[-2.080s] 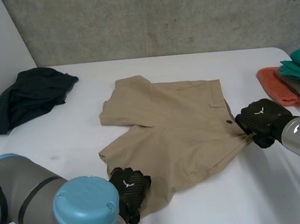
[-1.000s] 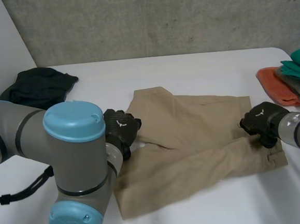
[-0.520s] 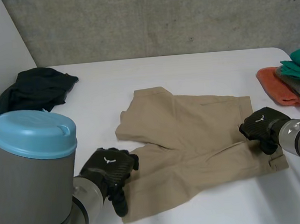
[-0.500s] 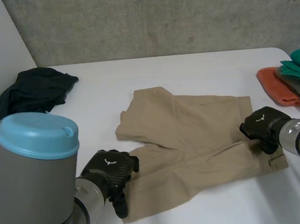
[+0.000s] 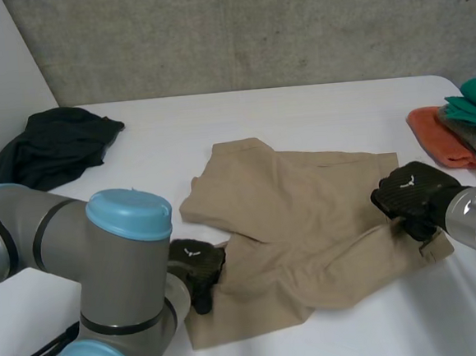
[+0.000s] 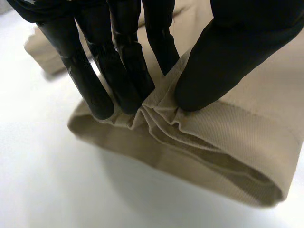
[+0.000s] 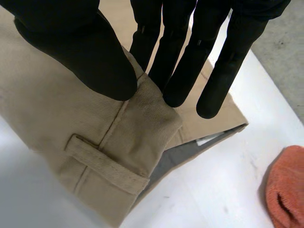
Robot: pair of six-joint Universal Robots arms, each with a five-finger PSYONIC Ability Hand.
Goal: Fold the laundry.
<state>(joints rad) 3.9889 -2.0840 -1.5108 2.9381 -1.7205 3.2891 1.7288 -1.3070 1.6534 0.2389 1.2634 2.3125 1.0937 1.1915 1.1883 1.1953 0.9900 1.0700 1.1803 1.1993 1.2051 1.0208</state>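
Khaki shorts (image 5: 306, 210) lie spread on the white table (image 5: 315, 106), legs toward my left side and waistband toward my right. My left hand (image 5: 197, 268) is at the near leg's hem. In the left wrist view that hand (image 6: 223, 61) pinches a bunched fold of the hem (image 6: 161, 114) between fingers and thumb. My right hand (image 5: 412, 191) is at the waistband end. In the right wrist view the right hand (image 7: 90, 52) pinches the waistband (image 7: 142, 118) just above a belt loop (image 7: 104, 164), holding that edge up a little.
A crumpled dark garment (image 5: 50, 151) lies at the back left of the table. A stack of orange, grey and teal cloths (image 5: 457, 132) sits at the right edge; the orange one (image 7: 287, 190) shows beyond my right hand. A grey wall stands behind the table.
My left hand has shifted onto the near leg's hem and closed on it, bunching the cloth. The right hand keeps its pinch and holds the waistband where it was.
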